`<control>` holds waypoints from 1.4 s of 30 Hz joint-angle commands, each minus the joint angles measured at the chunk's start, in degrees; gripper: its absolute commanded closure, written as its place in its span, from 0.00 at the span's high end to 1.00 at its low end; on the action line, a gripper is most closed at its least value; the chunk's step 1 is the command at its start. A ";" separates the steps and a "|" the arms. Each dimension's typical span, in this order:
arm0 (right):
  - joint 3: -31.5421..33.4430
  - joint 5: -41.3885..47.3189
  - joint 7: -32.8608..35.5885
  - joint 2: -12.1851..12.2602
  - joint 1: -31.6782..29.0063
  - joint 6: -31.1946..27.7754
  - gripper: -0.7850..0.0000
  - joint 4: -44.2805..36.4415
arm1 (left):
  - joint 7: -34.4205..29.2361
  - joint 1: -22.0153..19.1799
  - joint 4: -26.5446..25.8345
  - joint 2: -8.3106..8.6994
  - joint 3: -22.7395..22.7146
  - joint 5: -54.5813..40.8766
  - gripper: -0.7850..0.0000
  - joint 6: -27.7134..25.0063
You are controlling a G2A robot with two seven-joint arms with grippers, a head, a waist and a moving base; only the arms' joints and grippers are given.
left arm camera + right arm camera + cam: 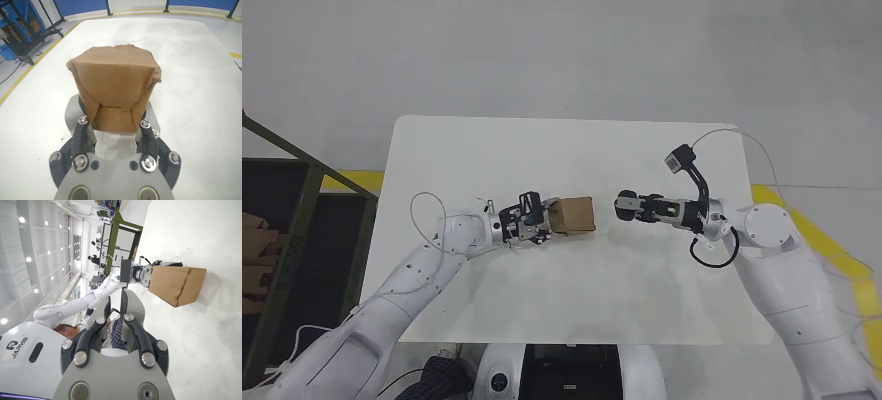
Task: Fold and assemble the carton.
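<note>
Cardboard carton (113,79) clamped in left end effector (113,110); right end effector (115,297) slightly apart.

One brown carton (574,214), near centre of one white counter (642,295). Two robot hands: left hand (545,218) at the carton's 9 o'clock side, right hand (621,205) off toward 3 o'clock, apart from it.

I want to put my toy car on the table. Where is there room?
The widest bare patch lies between the carton and the table's far edge. Another bare strip runs along the near edge, in front of both arms. The middle is crowded: the left end effector grips the carton, with the right end effector close by.
</note>
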 commanded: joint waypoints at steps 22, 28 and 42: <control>-2.45 -0.74 -8.56 -1.97 6.87 -11.21 0.33 16.83 | 8.14 9.71 -13.03 5.40 -16.32 -10.88 1.00 -4.42; -2.20 -10.28 -19.03 -2.35 8.79 -17.60 0.46 22.71 | -2.12 10.30 -13.28 5.44 -20.69 -22.29 1.00 -1.65; 0.31 -47.35 -56.43 -2.23 6.68 -14.42 1.00 20.42 | -18.23 10.12 -13.56 5.93 -28.25 -34.72 1.00 3.76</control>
